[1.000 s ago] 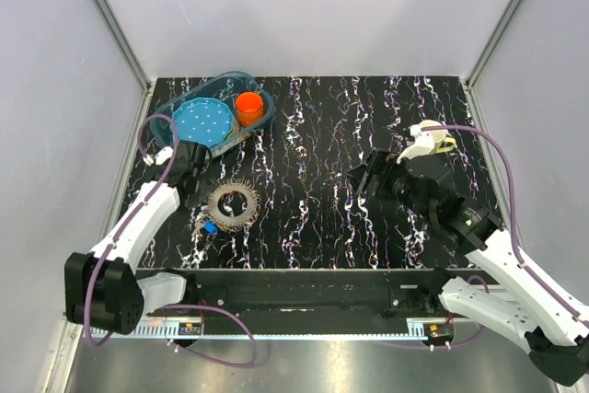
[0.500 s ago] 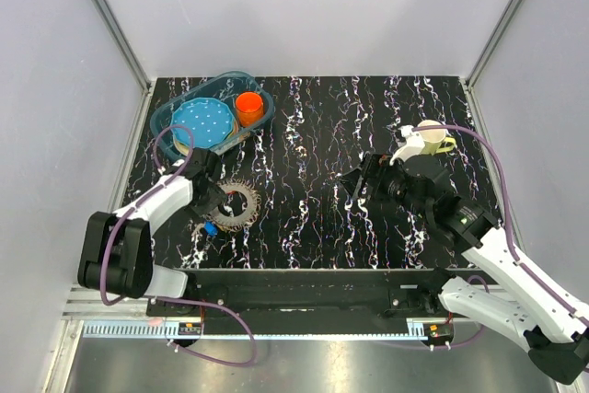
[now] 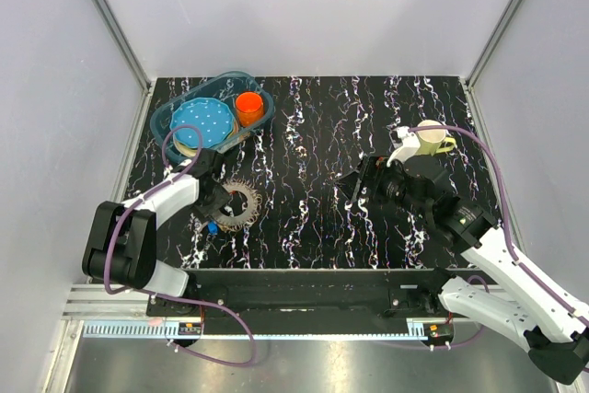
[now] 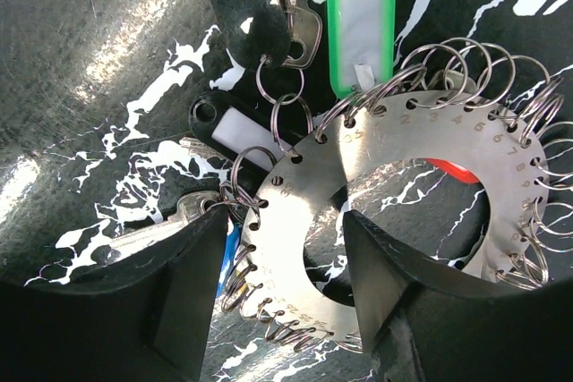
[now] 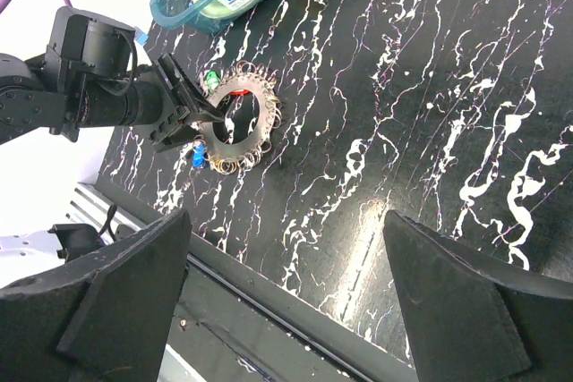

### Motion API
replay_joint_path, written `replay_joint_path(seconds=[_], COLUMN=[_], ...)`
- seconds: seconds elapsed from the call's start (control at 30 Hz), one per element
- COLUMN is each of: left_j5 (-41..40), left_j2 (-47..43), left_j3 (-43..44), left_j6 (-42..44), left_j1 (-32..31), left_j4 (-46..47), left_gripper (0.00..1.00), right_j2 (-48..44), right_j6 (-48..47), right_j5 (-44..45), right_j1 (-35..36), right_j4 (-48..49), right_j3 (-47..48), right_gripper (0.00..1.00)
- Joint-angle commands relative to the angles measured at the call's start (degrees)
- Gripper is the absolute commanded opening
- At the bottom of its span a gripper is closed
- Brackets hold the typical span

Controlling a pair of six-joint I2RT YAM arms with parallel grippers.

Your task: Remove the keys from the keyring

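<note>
Keyring (image 3: 237, 205) (keys (image 4: 170, 221) threaded on): near-left part of bench (image 3: 313, 135). Left gripper (image 3: 218, 203) half-spread, straddling its rim. Right gripper (image 3: 355, 188) spread wide, mid-bench, well apart.

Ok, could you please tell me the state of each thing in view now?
keyring: flat on the table, keys attached
keys: threaded on small rings
left gripper: open, astride the keyring's edge
right gripper: open, empty, above the table
orange cup: upright, inside the basin
mug: upright on the table
</note>
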Motion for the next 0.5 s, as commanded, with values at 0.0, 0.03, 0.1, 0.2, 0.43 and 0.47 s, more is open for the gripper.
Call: replay_joint_path(seconds=[0.0,0.03,0.1,0.2,0.43,0.47], left_j5=[-0.58,-0.66,-0.31,0.3,1.27,1.53], left_j2=[1.29,1.29,1.63,2.42,2.43,2.25], left_j3=[-0.77,-0.77,-0.86,-0.68,0.11,0.11], left_j6=[-0.83,-0.83,-0.74,-0.22,2.16,2.68], left_j1=[-0.35,-0.35,-0.52,-1.05,-2.02,-2.11], left_j4=[1.86,1.86,1.86,1.95,1.86,1.86], left_gripper=[0.59,0.58,0.57,0.56,0.47,0.44], right_j2=[-0.45,-0.36,-0.01,0.87,3.07,3.68], right_j6=[-1.59,-1.68,-2.12,-2.3,-2.47,-2.56], right_j5=[-0.62,-0.62,-0.62,-0.62,-0.18,-0.01], right_j1=[0.27,0.36,0.18,0.1,0.18,0.18], right_j4=[2.44,2.53,2.62,3.23,5.17,5.87], right_j3=[-0.42,-0.42,-0.59,-0.33,-0.15,-0.15], right_gripper=[0.94,0.94,0.94,0.93,0.92,0.92])
